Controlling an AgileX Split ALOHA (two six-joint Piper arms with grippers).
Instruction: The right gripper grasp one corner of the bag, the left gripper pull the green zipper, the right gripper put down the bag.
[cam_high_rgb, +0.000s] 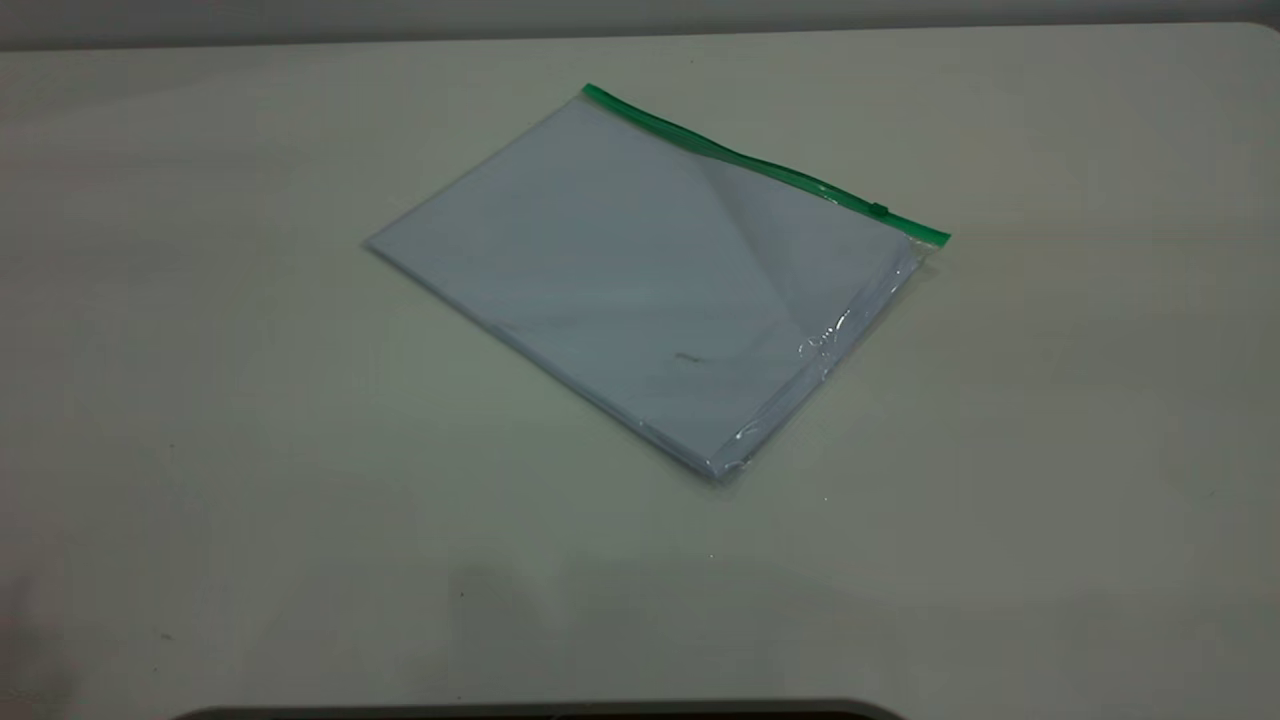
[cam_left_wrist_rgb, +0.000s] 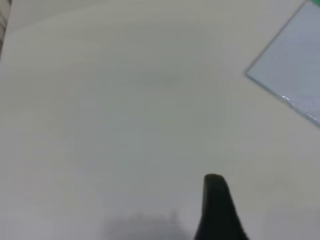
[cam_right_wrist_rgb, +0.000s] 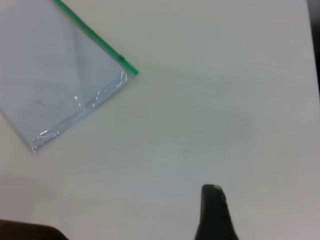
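The bag (cam_high_rgb: 640, 270) lies flat on the table, a clear pouch with white paper inside. The green zipper (cam_high_rgb: 760, 165) runs along its far long edge, with the slider tab (cam_high_rgb: 879, 209) near the right corner. No gripper shows in the exterior view. In the left wrist view, one bag corner (cam_left_wrist_rgb: 295, 65) shows, and my left gripper (cam_left_wrist_rgb: 214, 182) appears only as a black tip over bare table, well apart from it. In the right wrist view, the bag (cam_right_wrist_rgb: 55, 65) and the zipper (cam_right_wrist_rgb: 95, 37) show, and my right gripper (cam_right_wrist_rgb: 212, 192) is a black tip, also well apart.
The pale table (cam_high_rgb: 1050, 450) surrounds the bag on all sides. Its far edge runs along the back and a dark, round-cornered object (cam_high_rgb: 540, 712) shows at the near side. Nothing else stands on it.
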